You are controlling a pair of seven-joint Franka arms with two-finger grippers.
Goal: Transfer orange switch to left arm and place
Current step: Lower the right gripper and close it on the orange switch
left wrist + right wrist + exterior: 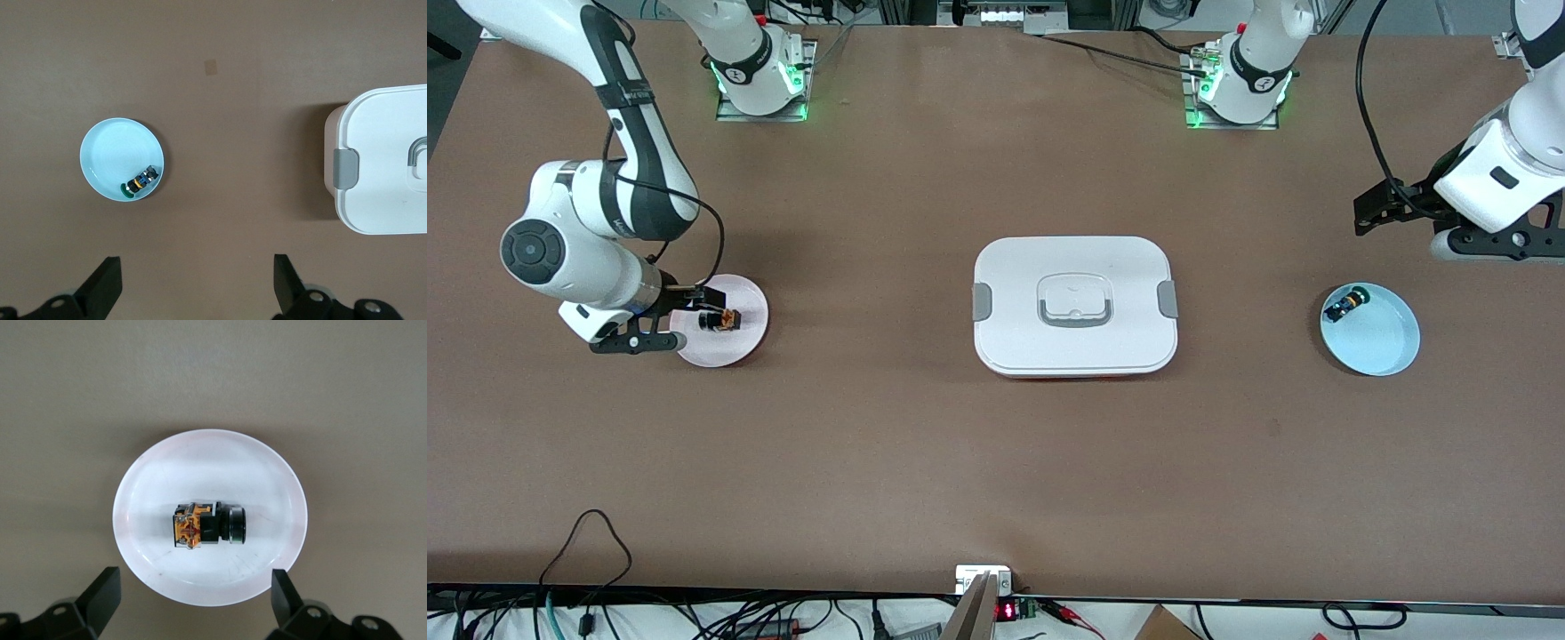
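Right pincer (694,313) moving over the pink plate, left one just waiting

Right pincer is spread wide, holding nothing, moving over the pink plate (749,342) at the right arm's end of the tabletop (996,462); the orange switch (720,318) lies on its side near the middle of that plate, and in the right wrist view the fingers (100,597) show by the plate's near rim with the switch ahead of them but not touching. Left pincer (1383,213) waits up in the air at the left arm's end, also wide open and empty, near the blue plate (1383,351), which has a green-capped switch (1343,307) at its edge. The white box (1075,306) sits lid on in the middle, between both plates, well apart from each
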